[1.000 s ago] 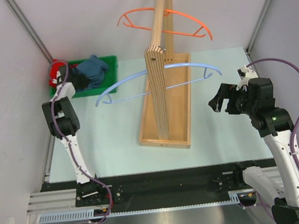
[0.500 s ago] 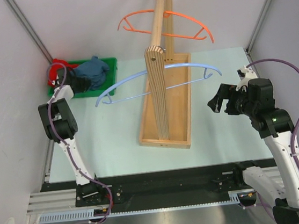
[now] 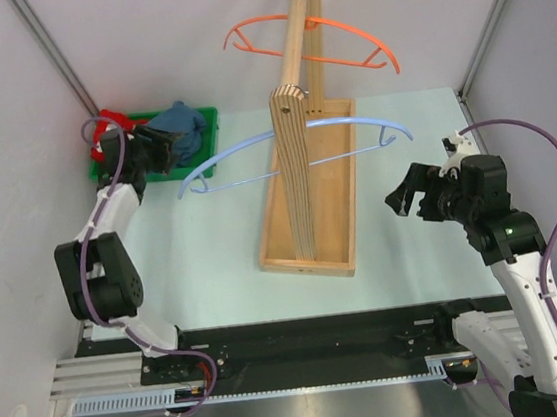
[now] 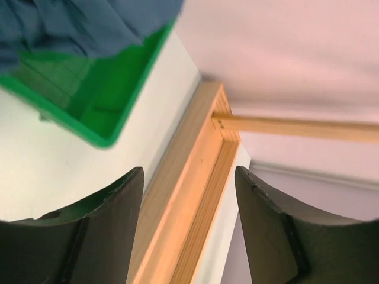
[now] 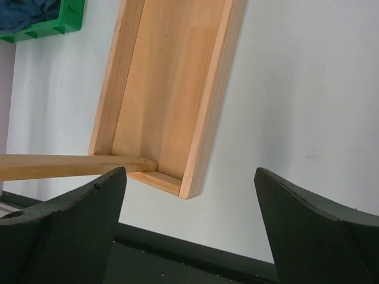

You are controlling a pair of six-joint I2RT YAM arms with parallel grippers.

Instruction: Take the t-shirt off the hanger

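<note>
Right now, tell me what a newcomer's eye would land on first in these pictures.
The tall wooden rack mid-table dominates, carrying a bare orange hanger up high and a bare pale blue hanger lower down. At the far left corner, a green bin holds a crumpled blue garment, with the left end effector open beside it. The right end effector hovers open, right of the rack.

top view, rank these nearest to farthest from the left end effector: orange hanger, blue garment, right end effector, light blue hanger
From the left end effector:
1. blue garment, just beyond it in the green bin, far left
2. light blue hanger, on the wooden rack, centre
3. orange hanger, at the rack's far end
4. right end effector, right side
</note>
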